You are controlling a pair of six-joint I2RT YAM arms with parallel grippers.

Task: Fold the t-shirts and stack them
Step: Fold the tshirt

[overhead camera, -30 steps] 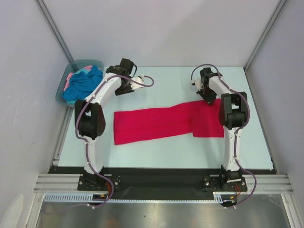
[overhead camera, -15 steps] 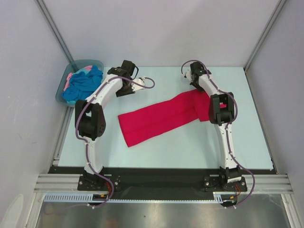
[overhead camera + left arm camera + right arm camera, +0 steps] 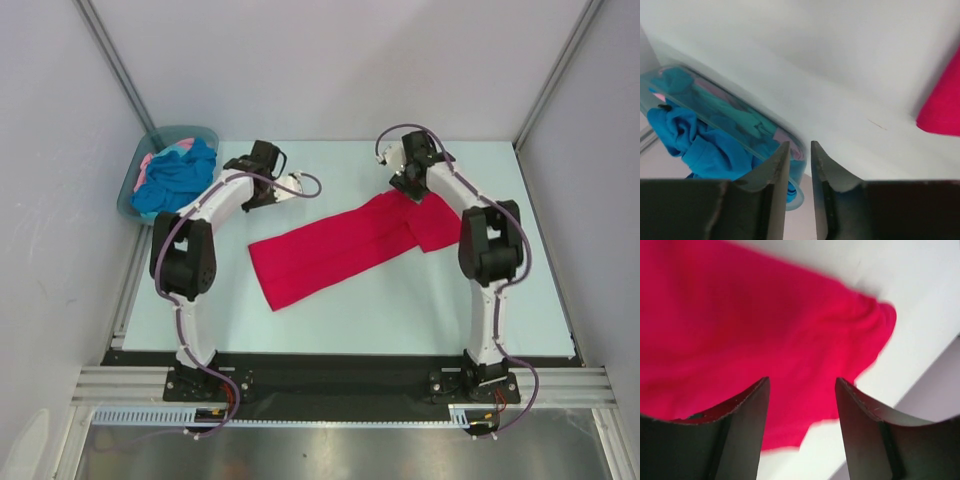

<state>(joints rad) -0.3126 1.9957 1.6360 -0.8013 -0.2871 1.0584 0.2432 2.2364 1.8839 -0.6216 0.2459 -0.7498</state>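
Where the right arm crosses it, the far right end of the crimson-red t-shirt (image 3: 340,245) is partly hidden from above, and we cannot make out a collar or sleeves. Only slivers of the pale pink t-shirt (image 3: 147,162) show beside the turquoise-blue t-shirt (image 3: 178,175), which is bunched in the grey-teal tub (image 3: 127,203) at the table's far left corner. The red one lies flat on the pale table (image 3: 400,300) as a long folded strip, slanting from near left of centre up to the far right, where it broadens. The right gripper (image 3: 801,382) hangs over that end with its fingers spread wide and nothing between them — whether the tips touch the cloth we cannot tell. The left gripper (image 3: 798,147) sits just beyond the strip's far side, apart from the cloth, its fingers drawn almost together on nothing — only a thin slit remains. The strip lies well away from the table's near and right edges.
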